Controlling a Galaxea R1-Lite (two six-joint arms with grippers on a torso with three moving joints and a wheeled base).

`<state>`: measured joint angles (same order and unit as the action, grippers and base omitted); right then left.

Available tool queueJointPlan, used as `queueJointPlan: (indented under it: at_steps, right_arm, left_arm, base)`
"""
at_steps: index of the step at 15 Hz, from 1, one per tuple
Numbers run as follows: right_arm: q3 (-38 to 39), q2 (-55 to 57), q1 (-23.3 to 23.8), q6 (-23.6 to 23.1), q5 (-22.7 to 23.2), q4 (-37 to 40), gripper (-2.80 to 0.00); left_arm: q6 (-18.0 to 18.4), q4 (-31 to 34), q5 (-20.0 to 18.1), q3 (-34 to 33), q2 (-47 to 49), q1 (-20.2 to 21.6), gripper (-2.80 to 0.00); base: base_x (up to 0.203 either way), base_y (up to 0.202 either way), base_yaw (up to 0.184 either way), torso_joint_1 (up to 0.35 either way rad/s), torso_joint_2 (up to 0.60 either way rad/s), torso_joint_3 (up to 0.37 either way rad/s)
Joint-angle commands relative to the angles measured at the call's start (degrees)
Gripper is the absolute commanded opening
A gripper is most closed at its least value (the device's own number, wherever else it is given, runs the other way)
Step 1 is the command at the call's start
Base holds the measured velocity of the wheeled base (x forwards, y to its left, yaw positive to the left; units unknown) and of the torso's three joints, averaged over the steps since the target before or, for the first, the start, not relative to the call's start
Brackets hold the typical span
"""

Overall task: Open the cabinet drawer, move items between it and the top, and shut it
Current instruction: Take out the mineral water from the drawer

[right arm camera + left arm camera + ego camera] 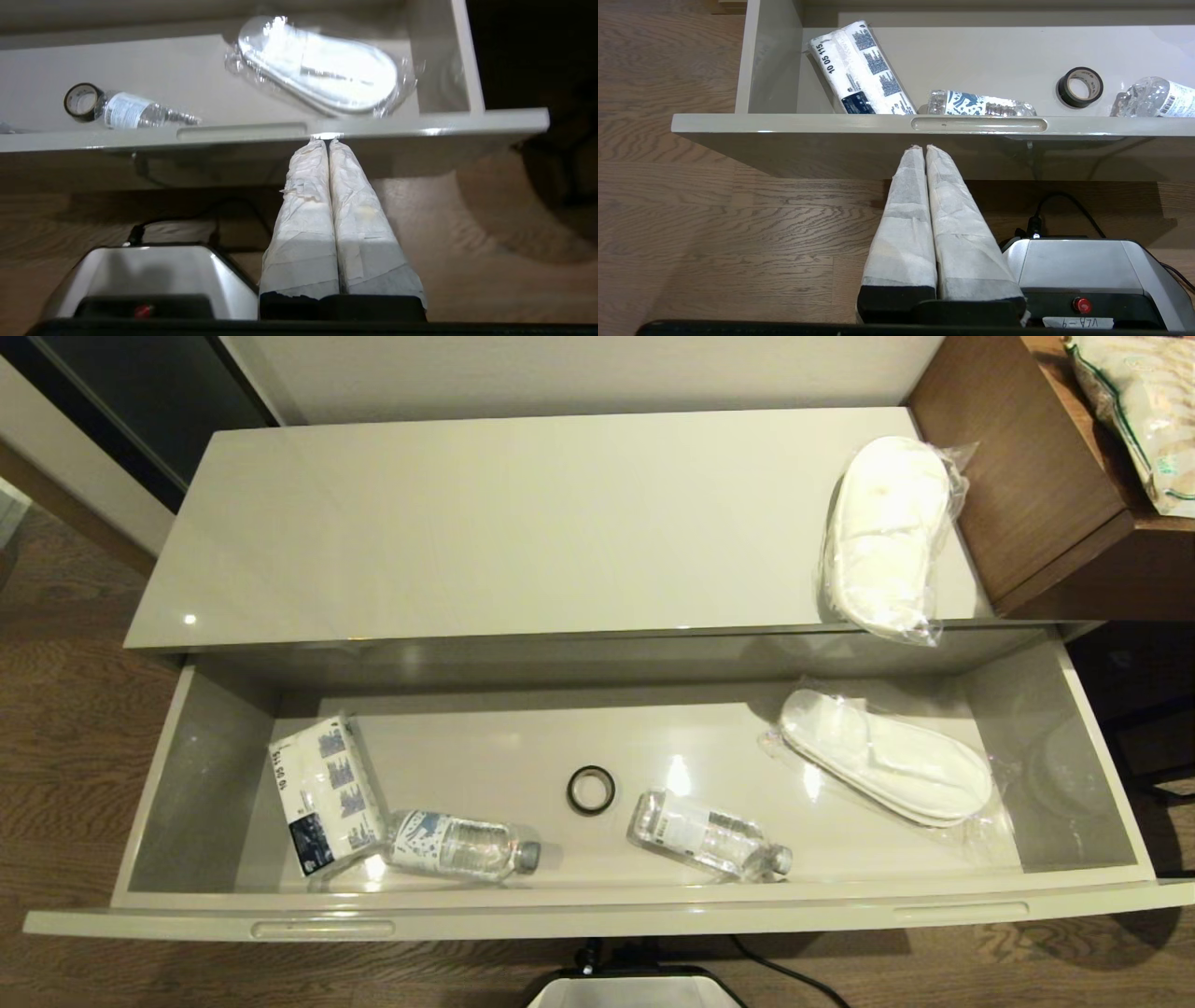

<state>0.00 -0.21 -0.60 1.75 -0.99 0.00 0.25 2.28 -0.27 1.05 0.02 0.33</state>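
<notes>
The cabinet drawer (597,901) stands pulled out, its front panel showing two handle slots. Inside lie a wrapped white slipper pair (885,758), two clear water bottles (462,846) (709,837), a tissue pack and a black ring. Another wrapped slipper pair (882,537) rests on the top (513,523) at its right end, overhanging the front edge. Neither arm shows in the head view. My left gripper (923,147) is shut and empty, low in front of the drawer's left handle slot (978,124). My right gripper (327,141) is shut and empty, just below the drawer front near the slipper pair (327,65).
A white-and-blue tissue pack (322,793) and a black tape ring (591,790) lie in the drawer. A brown wooden desk (1036,476) with a bag stands at the right of the cabinet. My base (635,989) and a cable sit below the drawer on the wood floor.
</notes>
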Motion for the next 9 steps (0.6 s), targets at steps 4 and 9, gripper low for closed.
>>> queueJointPlan:
  at_steps: [4,9]
  right_arm:
    - [0.2,-0.8,0.0,0.4,0.0,-0.4,-2.80]
    - [0.2,-0.8,0.0,0.4,0.0,-0.4,-2.80]
  left_arm:
    - [0.0,0.0,0.0,0.0,0.0,0.0,-2.80]
    - [0.0,0.0,0.0,0.0,0.0,0.0,-2.80]
  base:
    - [0.000,0.000,0.000,0.000,0.00,0.000]
    - [0.000,0.000,0.000,0.000,0.00,0.000]
